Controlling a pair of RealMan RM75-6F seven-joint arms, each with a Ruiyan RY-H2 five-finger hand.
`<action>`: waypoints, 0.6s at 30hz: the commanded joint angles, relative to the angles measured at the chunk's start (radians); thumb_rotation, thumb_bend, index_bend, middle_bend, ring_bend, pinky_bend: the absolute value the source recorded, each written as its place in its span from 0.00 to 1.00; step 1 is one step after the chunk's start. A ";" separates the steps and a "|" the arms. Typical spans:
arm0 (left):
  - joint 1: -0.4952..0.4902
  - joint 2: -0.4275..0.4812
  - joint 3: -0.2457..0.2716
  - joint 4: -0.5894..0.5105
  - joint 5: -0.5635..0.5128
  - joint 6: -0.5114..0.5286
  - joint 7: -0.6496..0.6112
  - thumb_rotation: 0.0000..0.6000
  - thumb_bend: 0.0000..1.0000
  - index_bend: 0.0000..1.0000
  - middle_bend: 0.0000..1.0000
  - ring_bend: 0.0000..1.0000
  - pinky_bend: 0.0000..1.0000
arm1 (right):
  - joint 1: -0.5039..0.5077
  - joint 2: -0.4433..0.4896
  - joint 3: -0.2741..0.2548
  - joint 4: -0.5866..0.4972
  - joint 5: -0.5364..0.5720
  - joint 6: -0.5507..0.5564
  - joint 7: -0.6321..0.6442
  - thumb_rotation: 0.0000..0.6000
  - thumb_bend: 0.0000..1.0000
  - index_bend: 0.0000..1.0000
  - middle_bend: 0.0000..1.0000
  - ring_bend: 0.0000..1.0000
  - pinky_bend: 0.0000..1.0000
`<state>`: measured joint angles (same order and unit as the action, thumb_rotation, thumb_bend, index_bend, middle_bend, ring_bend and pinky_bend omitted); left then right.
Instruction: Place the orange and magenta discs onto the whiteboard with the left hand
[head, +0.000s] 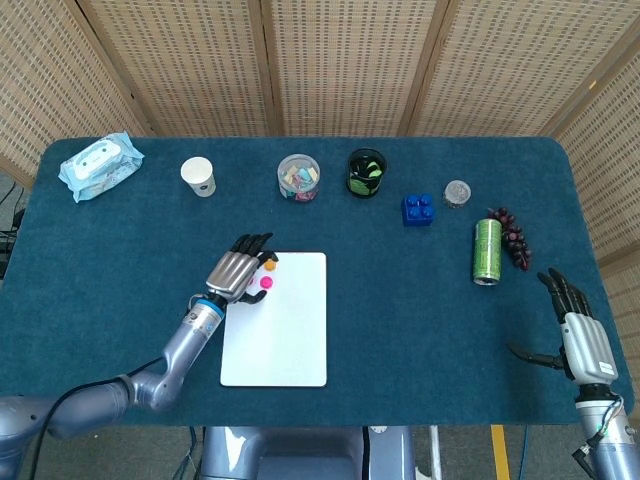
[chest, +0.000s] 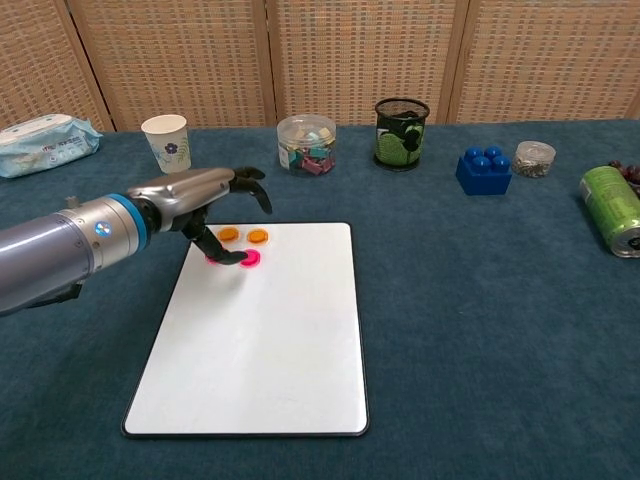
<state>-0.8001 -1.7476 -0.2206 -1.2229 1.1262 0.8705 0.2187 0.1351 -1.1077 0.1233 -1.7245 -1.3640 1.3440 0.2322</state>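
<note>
The left hand (chest: 196, 203) hovers over the whiteboard's (chest: 258, 340) far-left corner with fingers spread and lifted, holding nothing. Just under its fingertips lie the orange discs (chest: 244, 236), and the magenta discs (chest: 249, 258) sit close by its thumb, one partly hidden behind it; all rest on the board, apart from the hand. The placing looks done, so the sound move is a straight lift up and back toward the robot, fingers kept splayed so no tip drags a disc off the edge. The right hand (head: 582, 341) waits far off, open and idle.
</note>
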 joint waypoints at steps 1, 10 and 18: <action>0.029 0.082 -0.002 -0.119 0.069 0.080 -0.023 1.00 0.30 0.22 0.00 0.00 0.00 | 0.000 0.000 0.000 0.000 0.000 0.000 0.000 1.00 0.13 0.00 0.00 0.00 0.00; 0.160 0.281 0.052 -0.306 0.181 0.291 0.006 1.00 0.23 0.00 0.00 0.00 0.00 | -0.001 -0.001 0.000 -0.001 -0.002 0.004 -0.006 1.00 0.13 0.00 0.00 0.00 0.00; 0.367 0.409 0.144 -0.311 0.233 0.516 -0.069 1.00 0.08 0.00 0.00 0.00 0.00 | -0.003 -0.010 0.001 -0.003 -0.002 0.019 -0.035 1.00 0.13 0.00 0.00 0.00 0.00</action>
<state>-0.4790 -1.3717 -0.1073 -1.5362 1.3380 1.3406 0.1792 0.1319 -1.1169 0.1246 -1.7270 -1.3662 1.3623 0.1978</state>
